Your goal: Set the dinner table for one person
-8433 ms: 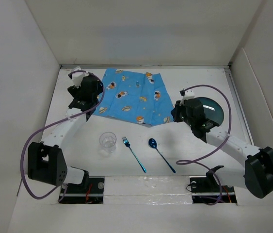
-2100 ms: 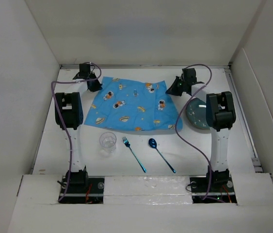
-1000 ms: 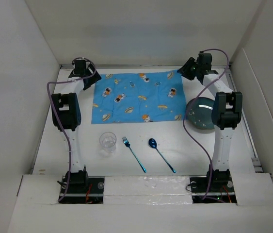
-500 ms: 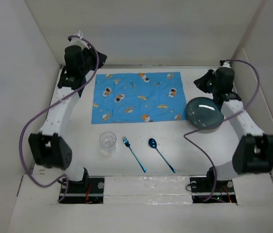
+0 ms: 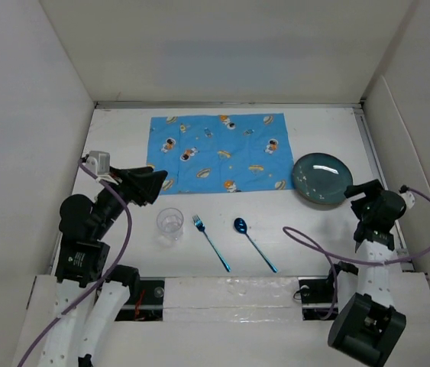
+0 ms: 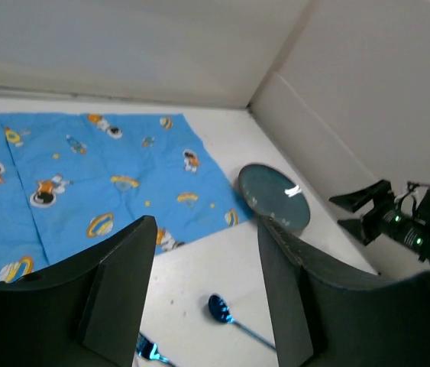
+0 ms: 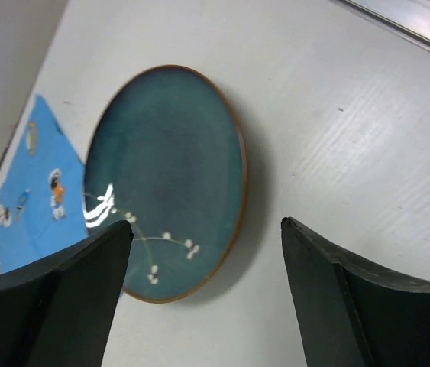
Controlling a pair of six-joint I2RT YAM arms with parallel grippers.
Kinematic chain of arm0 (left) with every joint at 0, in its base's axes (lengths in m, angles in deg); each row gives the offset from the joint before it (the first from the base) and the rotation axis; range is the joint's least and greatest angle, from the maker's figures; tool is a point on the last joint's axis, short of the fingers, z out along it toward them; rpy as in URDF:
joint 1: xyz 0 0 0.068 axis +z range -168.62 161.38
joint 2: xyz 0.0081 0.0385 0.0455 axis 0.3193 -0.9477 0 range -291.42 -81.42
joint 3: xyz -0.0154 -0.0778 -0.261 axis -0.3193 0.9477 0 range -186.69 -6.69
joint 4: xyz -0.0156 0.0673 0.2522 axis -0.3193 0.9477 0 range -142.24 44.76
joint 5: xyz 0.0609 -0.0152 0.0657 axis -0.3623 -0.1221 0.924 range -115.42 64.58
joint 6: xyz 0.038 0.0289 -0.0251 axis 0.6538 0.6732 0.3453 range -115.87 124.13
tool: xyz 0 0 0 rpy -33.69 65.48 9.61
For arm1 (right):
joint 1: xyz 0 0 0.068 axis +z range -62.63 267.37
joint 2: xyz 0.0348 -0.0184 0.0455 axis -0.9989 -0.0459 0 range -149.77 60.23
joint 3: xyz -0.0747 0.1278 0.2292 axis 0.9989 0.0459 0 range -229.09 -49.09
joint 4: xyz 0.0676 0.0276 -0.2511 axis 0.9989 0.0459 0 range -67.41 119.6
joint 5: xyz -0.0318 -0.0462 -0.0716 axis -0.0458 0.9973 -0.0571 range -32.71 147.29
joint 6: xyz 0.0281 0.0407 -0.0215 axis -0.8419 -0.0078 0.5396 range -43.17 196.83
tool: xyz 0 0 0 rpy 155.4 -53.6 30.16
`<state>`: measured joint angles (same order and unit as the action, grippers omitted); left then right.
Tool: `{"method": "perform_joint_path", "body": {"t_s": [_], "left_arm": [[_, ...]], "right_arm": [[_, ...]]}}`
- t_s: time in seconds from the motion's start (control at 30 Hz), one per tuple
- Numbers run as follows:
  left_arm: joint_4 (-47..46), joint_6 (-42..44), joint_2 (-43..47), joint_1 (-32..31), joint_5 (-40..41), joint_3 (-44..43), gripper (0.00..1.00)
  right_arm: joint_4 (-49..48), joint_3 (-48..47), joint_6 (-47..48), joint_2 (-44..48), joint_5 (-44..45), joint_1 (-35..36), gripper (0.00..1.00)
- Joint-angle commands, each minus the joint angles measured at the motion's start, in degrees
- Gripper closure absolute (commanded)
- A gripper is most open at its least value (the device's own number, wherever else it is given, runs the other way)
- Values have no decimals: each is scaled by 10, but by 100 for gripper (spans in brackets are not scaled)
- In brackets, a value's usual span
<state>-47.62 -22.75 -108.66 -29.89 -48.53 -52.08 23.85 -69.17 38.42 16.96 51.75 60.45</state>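
Looking over the worktop [image 5: 314, 138], the white floor of the walled box in front of both arm bases, I judge that the setting is only half made. The mat [image 5: 218, 153] lies flat and square along the middle of the far edge, I think as the base for the one place. The plate [image 5: 321, 179] sits off it, toward the right edge, just beside the mat's near right corner; whether the two touch I cannot tell. The glass [image 5: 170, 225], fork [image 5: 211, 245] and spoon [image 5: 257, 248] wait in a row on the bare worktop between the mat and the near edge, none of them on the mat.

The left fingers [image 6: 115, 290] stand apart with nothing between them, held up above the left side of the worktop near the glass and pointing across toward the mat. The right fingers [image 7: 62, 298] are spread wide and empty, low near the right edge, with the plate just ahead of them. In my judgement the right arm is placed so because the plate is the next thing to take, and it belongs on the middle of the mat. The plate lies flat, so the fingers must catch its rim, where it may slip.
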Motion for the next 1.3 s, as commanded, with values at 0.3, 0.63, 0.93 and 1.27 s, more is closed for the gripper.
{"method": "perform_joint_path", "body": {"t_s": [0.3, 0.63, 0.93, 1.27], "left_arm": [[69, 80, 50, -60, 4, 64, 43], [80, 69, 65, -82, 31, 65, 43], [87, 63, 67, -88, 51, 63, 43], [89, 61, 62, -88, 56, 62, 43]], "right_arm": [[-213, 20, -28, -254, -169, -67, 17], [-326, 21, -126, -380, -175, -56, 38], [-420, 38, -195, -467, -192, -63, 61], [-500, 77, -233, -432, -225, -86, 100]]}}
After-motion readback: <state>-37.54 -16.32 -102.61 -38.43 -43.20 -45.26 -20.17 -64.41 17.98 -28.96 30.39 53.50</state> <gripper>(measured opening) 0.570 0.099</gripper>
